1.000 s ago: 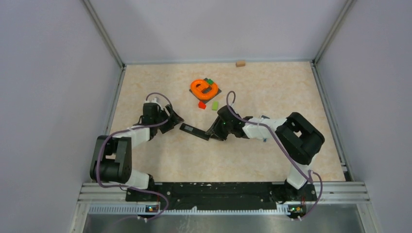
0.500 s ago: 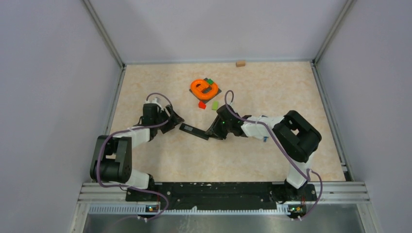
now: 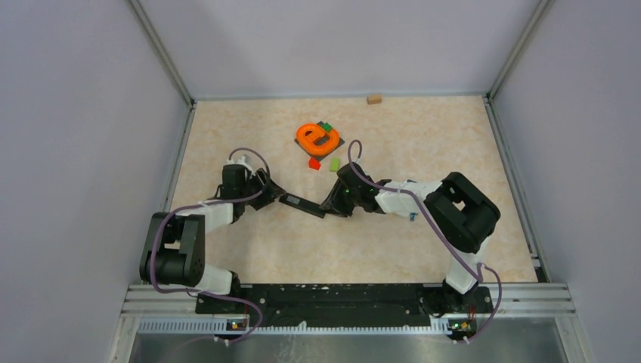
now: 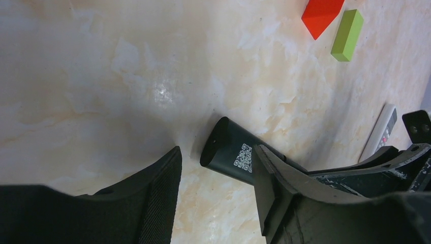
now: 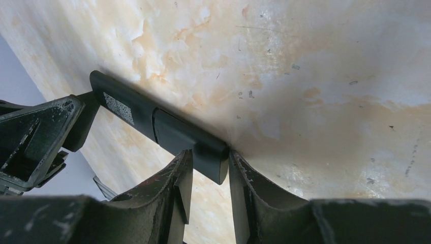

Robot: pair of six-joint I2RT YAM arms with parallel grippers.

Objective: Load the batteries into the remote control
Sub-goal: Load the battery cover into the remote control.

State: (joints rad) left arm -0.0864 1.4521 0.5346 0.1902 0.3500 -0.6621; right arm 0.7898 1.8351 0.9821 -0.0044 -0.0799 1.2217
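Top external view puts the remote control [image 3: 302, 204] near the middle of the table [image 3: 423, 136], a slim black bar lying between the 2 arms. Its right end is between the jaws of the right gripper [image 5: 209, 155], whose fingers are still closing, so we read that pincer as not yet grasping the remote.

Its left end lies between the jaws of the left gripper [image 4: 216, 155]. 1 finger looks to be against the casing. The other stands apart, with bare table showing in the gap, so we call that pincer released: straddling, not clenched.

On the face turned to the right wrist camera we see a label [image 5: 118, 108] and a panel [image 5: 175, 134] with its seam closed. We take the panel for the battery cover, in place. We find no batteries we can be sure of. A blue speck [image 3: 412, 217] beside the right forearm may be 1, but it is too small to tell.

Farther back lie a red block [image 3: 314, 162], a green block [image 3: 333, 163] and an orange ring [image 3: 316, 136], apart from the remote.

By our judgement the task is near its start. The remote is not yet gripped, and opening the cover, fetching and seating the batteries, and closing up are all left.
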